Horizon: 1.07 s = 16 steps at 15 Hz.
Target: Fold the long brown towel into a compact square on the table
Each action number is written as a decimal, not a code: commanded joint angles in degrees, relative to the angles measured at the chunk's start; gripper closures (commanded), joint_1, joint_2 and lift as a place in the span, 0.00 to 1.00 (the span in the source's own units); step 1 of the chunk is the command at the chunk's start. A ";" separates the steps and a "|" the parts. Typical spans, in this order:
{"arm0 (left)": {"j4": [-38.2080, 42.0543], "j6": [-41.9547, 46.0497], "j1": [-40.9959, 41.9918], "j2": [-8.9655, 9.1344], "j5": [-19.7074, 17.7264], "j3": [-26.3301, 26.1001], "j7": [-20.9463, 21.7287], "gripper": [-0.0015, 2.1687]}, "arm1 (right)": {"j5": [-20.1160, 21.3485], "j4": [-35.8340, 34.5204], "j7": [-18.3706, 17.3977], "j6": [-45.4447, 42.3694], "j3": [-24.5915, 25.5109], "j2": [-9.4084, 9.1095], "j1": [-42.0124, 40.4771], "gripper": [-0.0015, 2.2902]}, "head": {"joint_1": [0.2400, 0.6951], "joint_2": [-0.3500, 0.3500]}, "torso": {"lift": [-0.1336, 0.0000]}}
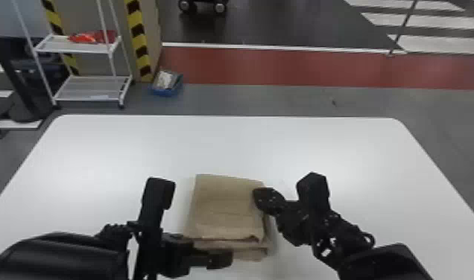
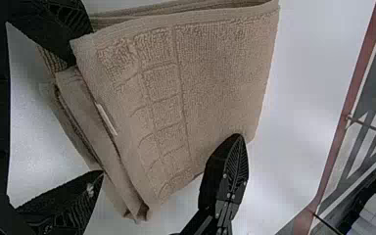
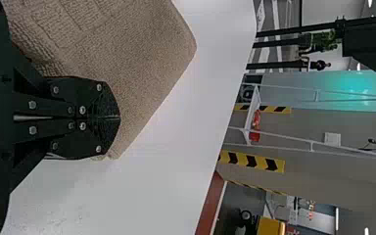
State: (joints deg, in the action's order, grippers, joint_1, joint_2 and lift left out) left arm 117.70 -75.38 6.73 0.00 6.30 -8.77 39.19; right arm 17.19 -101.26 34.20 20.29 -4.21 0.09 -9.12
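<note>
Here's the brown towel point(image 1: 227, 208), folded into a layered stack, laid on the near-middle of the bench point(image 1: 247, 145). A small pale tag point(image 2: 106, 119) is seen along one layer, too small to be read. At the near edge, the left claw point(image 1: 209, 250) is spread wide; over the right edge, the right claw point(image 1: 262, 199) is closed, fingertips together, contact unclear.

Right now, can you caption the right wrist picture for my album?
Right gripper, fingers together, at the brown towel's edge, white table beyond.
</note>
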 commanded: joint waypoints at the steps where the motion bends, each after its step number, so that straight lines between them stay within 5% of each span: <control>1: 0.60 -2.98 -0.84 0.15 1.96 0.86 3.18 0.04 | 0.30 2.03 -0.01 0.06 -0.19 -0.14 1.38 0.93 | 1.00 0.41 | 0.08; 12: 1.57 -7.20 -2.87 0.15 7.76 7.81 20.58 0.04 | 2.40 8.54 -0.89 -0.47 -3.70 -0.14 8.24 0.93 | 1.00 0.50 | 0.08; 16: 4.74 -8.60 -0.58 0.15 7.76 12.64 23.57 0.04 | 2.40 10.03 -1.59 -0.47 -5.02 -0.14 9.12 0.93 | 1.00 0.54 | 0.08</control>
State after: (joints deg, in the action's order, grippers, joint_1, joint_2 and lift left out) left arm 121.48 -83.88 5.31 0.00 14.06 1.94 62.57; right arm 19.60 -91.53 32.67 19.82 -8.72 0.09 -0.13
